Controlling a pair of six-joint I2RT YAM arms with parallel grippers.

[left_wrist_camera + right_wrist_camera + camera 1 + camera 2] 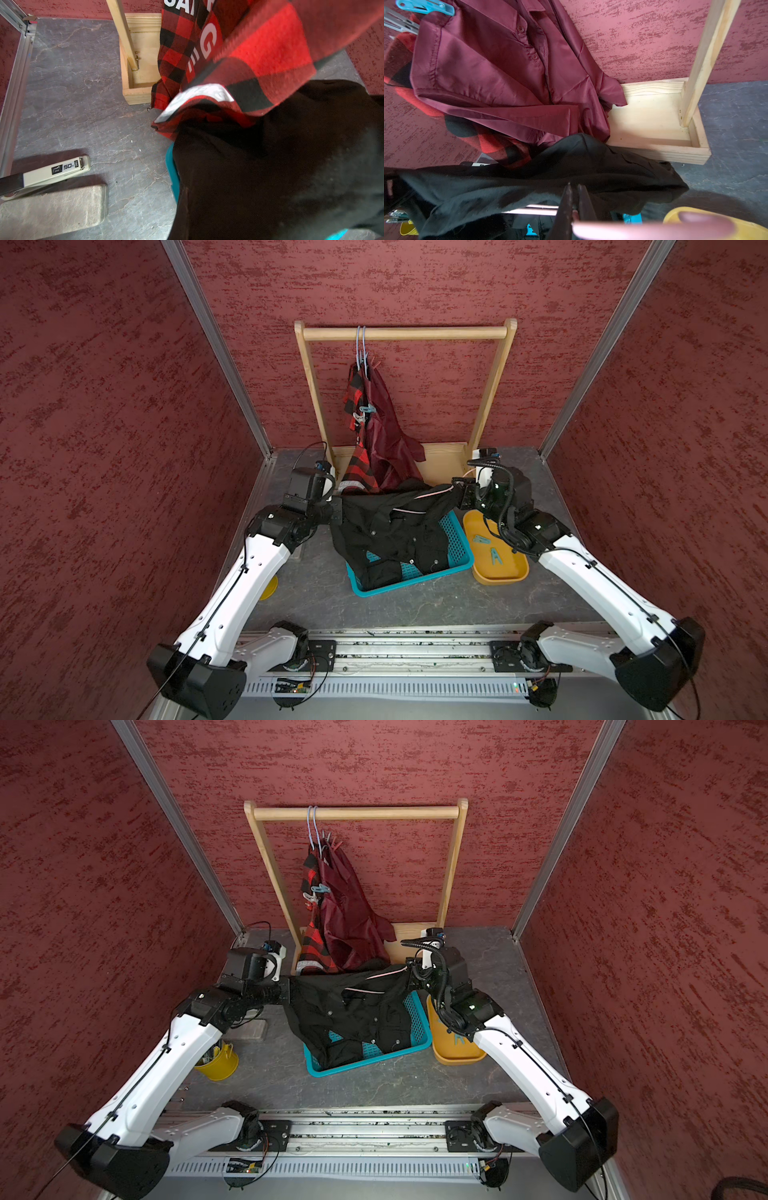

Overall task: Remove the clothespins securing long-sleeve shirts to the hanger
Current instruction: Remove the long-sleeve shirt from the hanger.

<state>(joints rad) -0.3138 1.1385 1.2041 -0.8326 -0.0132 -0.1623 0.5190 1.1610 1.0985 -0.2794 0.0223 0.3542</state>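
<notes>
The left gripper (pixel 337 512) clamps the left shoulder of the limp black shirt (pixel 386 526) and the right gripper (pixel 457 488) pinches its pink hanger (pixel 537 209) above the near basket (pixel 415 585), while the light, springy, probably slick clothespins (pixel 368 409) on the far hanging shirts (pixel 388 427) want squeezing at their tails.

Left arm (pixel 241 585) and right arm (pixel 594 585) are stretched forward, angled inward; left tool (pixel 336 511) and right tool (pixel 458 489) are clamped tight.
</notes>
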